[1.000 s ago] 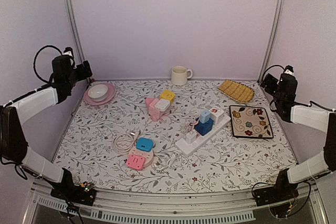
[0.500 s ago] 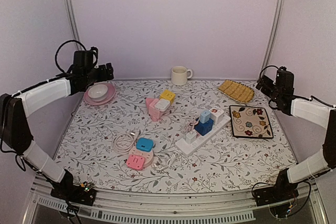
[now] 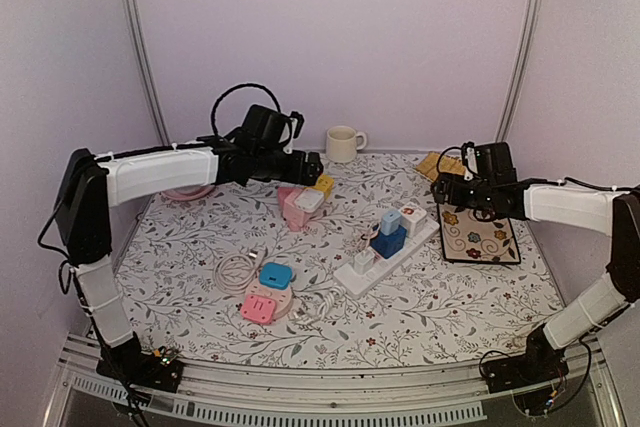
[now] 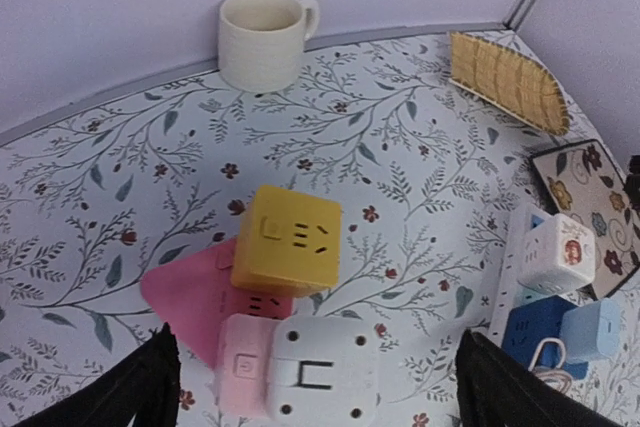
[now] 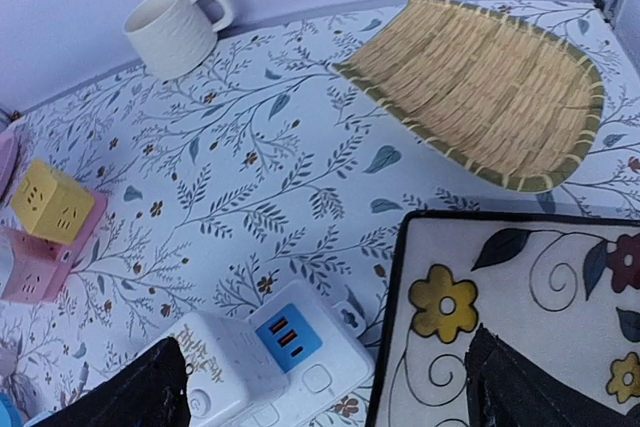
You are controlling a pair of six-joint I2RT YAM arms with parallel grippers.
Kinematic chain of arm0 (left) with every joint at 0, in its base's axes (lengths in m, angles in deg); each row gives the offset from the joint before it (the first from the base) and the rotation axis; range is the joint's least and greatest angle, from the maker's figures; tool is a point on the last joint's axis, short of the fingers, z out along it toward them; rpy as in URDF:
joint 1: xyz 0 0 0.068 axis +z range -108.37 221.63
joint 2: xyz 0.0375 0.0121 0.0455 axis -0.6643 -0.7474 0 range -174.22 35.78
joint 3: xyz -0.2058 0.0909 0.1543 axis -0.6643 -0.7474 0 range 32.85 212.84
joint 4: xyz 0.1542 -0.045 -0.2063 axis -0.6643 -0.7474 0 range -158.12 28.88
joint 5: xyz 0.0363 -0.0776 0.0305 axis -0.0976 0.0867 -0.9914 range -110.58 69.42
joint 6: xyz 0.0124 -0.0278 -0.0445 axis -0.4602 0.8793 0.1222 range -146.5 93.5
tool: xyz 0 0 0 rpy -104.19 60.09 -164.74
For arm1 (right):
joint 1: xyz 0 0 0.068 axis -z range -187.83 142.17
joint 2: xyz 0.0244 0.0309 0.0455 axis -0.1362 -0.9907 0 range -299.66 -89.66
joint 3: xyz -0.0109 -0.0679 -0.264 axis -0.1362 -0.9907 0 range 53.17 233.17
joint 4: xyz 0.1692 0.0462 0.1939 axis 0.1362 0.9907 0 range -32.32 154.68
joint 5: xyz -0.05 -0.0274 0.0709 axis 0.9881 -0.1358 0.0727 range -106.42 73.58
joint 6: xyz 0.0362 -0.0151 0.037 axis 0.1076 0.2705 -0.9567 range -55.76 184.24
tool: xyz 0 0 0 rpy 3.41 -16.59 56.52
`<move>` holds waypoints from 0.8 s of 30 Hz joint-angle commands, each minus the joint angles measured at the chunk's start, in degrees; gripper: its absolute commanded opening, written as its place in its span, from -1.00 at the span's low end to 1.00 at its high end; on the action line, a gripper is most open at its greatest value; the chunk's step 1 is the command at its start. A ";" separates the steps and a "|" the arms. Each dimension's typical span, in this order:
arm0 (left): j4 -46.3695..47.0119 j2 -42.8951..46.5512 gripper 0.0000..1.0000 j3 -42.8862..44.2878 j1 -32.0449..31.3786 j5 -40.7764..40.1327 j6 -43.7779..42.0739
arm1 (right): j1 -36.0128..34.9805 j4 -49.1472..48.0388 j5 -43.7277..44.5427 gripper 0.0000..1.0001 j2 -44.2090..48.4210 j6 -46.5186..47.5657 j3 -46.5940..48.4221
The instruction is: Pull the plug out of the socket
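Plugs: none pulled yet. Yellow cube plug (image 4: 287, 240) and white cube plug (image 4: 322, 380) sit seated on pink socket block (image 4: 195, 302). Left tool (image 3: 312, 169) released, hovering just above; right tool (image 3: 445, 192) released, near white power strip (image 3: 385, 252). Grasp and pull outstanding.

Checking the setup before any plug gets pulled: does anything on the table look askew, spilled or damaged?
Nothing spilled or broken. Only the white power strip lies diagonally, its far end close to the floral plate; the mug stands upright.

One mug (image 4: 262, 37), one woven tray (image 5: 480, 87)
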 commanded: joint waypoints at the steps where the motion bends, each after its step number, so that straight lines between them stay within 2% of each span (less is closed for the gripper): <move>1: -4.01 -5.02 0.92 7.57 -4.75 4.17 -2.15 | -1.77 3.58 -7.59 0.98 -2.26 4.04 1.52; 6: -6.51 -12.00 0.90 16.13 -8.07 9.41 -5.74 | -2.13 5.53 -11.82 0.98 -4.23 5.92 3.16; 10: -13.04 -18.69 0.85 26.32 -10.99 11.67 -10.01 | -2.38 7.81 -14.70 0.98 -5.94 7.12 5.39; 16: -22.36 -26.91 0.59 41.47 -13.32 15.67 -12.31 | -2.48 9.91 -16.72 0.98 -6.30 6.84 6.03; 24: -27.62 -30.44 0.24 45.57 -15.21 19.21 -12.71 | -2.48 12.02 -19.17 0.98 -5.48 5.66 5.61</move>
